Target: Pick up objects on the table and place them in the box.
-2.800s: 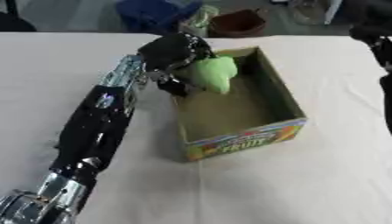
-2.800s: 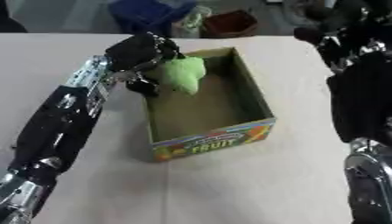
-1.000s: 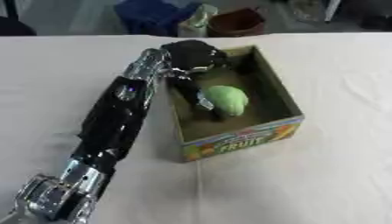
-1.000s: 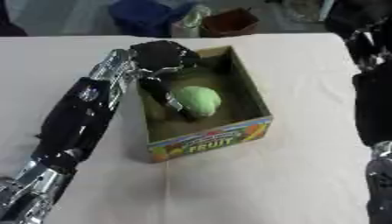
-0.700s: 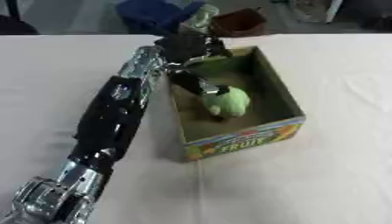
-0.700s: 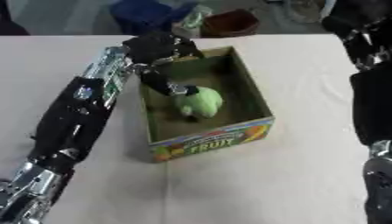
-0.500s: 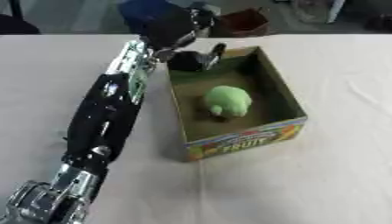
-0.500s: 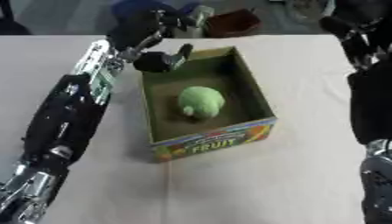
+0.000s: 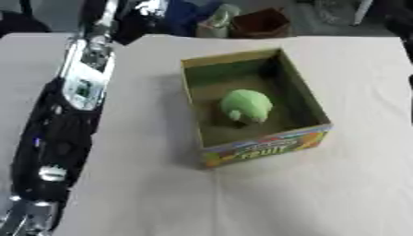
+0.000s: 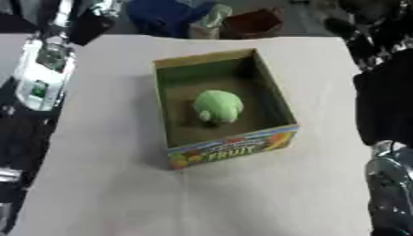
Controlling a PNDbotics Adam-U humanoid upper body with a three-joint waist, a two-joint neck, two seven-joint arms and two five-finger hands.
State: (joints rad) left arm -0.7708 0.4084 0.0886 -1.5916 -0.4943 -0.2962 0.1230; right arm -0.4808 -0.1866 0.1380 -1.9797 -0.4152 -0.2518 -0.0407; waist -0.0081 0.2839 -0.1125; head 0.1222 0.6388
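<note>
Worktop [image 9: 339, 184]: broad flat surface under a pale, matte cloth with faint creases; no other loose item shows on it in either view, so by appearance little or nothing is left to collect. Left arm [image 9: 77, 101]: long black and silver limb along the left side; since a moment ago it has drawn up and back out of the box, and its hand now lies past the top edge of both views, so whether its fingers are spread or curled cannot be told. Right arm [image 10: 386, 97]: dark mass at the right edge, its hand not made out. Box [image 9: 303, 103]: open rectangular cardboard carton, brown inner walls, printed fruit lettering on the near face. Green object [image 9: 246, 105]: rounded, soft-looking and plush-like, lately held by the left hand, now released and resting on the box floor near the middle, touched by nothing; that placement reads as complete.
</note>
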